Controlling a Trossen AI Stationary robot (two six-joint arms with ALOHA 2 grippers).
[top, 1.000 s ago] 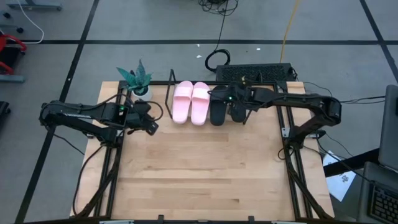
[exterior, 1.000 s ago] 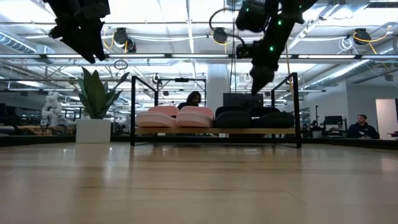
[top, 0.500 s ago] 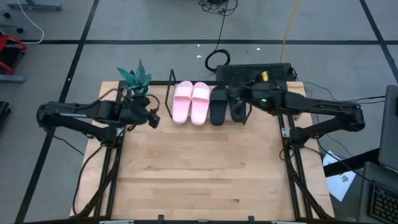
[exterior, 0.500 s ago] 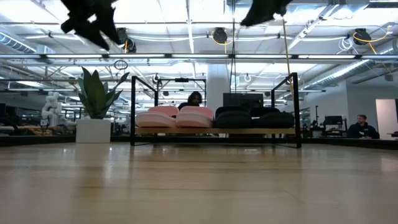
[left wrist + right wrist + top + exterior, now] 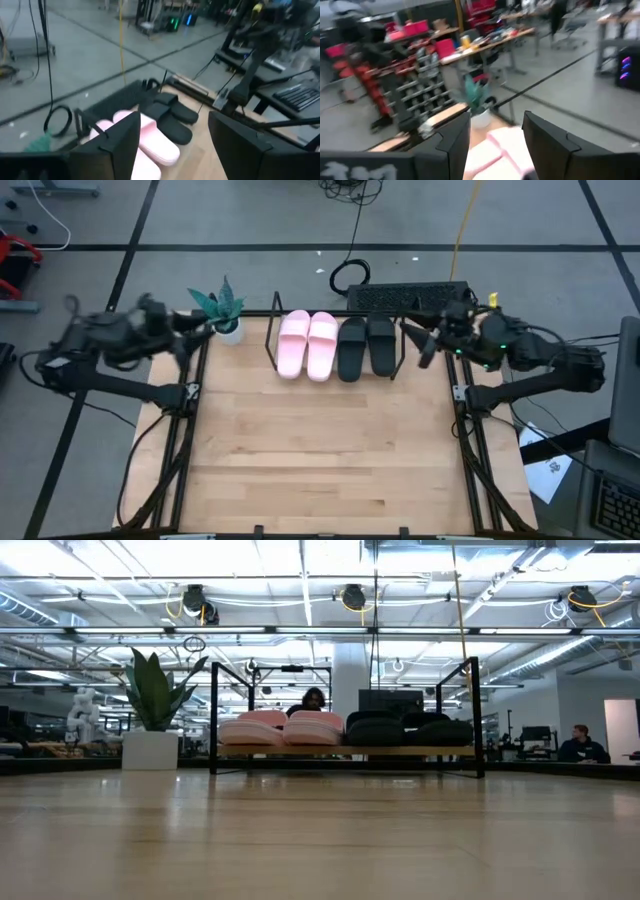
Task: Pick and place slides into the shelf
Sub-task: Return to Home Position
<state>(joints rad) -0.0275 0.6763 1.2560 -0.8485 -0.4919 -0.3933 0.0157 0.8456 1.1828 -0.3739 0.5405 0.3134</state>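
Bright overhead lighting, wrist views motion-blurred

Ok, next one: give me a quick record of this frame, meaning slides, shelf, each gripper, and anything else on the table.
pink pair: on the shelf, left half, side by side
black pair: on the shelf, right half, next to the pink pair
slides on shelf: four
left gripper: open, empty, near the plant at the table's left edge
right gripper: open, empty, just right of the shelf
task state: looks done
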